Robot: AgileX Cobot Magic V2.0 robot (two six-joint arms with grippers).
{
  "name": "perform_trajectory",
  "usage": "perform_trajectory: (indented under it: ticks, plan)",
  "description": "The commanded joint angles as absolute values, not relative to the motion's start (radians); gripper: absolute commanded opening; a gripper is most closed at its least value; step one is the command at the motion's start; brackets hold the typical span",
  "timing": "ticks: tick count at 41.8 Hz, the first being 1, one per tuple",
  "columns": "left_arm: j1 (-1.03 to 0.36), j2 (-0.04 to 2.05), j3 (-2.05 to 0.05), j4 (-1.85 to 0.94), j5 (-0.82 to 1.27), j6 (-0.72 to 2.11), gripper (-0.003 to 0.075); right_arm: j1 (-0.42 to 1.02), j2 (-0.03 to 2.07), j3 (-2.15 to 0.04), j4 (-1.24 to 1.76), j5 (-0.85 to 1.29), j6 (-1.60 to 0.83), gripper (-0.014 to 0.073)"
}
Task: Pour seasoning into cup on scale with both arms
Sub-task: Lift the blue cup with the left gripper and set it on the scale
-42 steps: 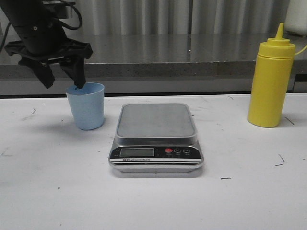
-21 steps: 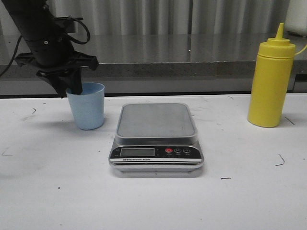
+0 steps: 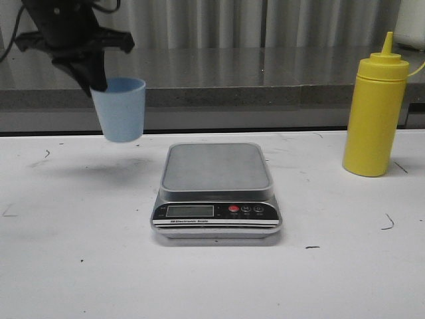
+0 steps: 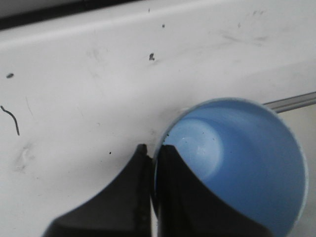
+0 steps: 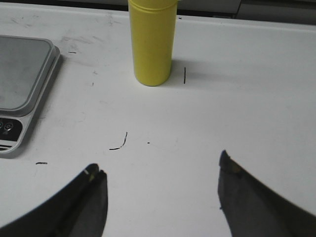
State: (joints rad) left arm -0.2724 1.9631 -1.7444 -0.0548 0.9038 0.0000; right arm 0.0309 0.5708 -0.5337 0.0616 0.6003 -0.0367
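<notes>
The light blue cup [image 3: 120, 109] hangs in the air at the left, above the white table. My left gripper [image 3: 96, 85] is shut on its rim, one finger inside and one outside; the left wrist view shows the cup [image 4: 237, 163] and the pinched rim between the fingers [image 4: 154, 150]. The silver scale [image 3: 216, 189] sits at the centre with its platform bare. The yellow seasoning bottle [image 3: 375, 113] stands upright at the right. In the right wrist view the bottle [image 5: 152, 42] stands ahead of my open, empty right gripper [image 5: 159, 165], with the scale [image 5: 22, 94] off to the side.
A grey ledge [image 3: 265, 93] and a corrugated metal wall run along the back of the white table [image 3: 212, 279]. Small dark marks dot the tabletop.
My left gripper closed on the cup's rim and lifted the cup off the table. The scale and the bottle have not moved.
</notes>
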Motion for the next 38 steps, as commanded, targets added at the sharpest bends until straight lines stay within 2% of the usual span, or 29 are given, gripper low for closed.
perform_trajectory:
  ticks: [1,22,38]
  plan:
    - [-0.302,1.874,-1.819,-0.075,0.920,0.000,-0.0020,0.026,0.580,-0.565,0.052,0.536,-0.048,0.0503]
    - [-0.539,1.947,-1.837,-0.063,0.866,0.000,-0.0020,0.026,0.580,-0.565,0.052,0.536,-0.048,0.0503]
    - [-0.560,1.999,-1.837,-0.048,0.870,0.000,-0.0020,0.026,0.580,-0.565,0.052,0.536,-0.048,0.0503]
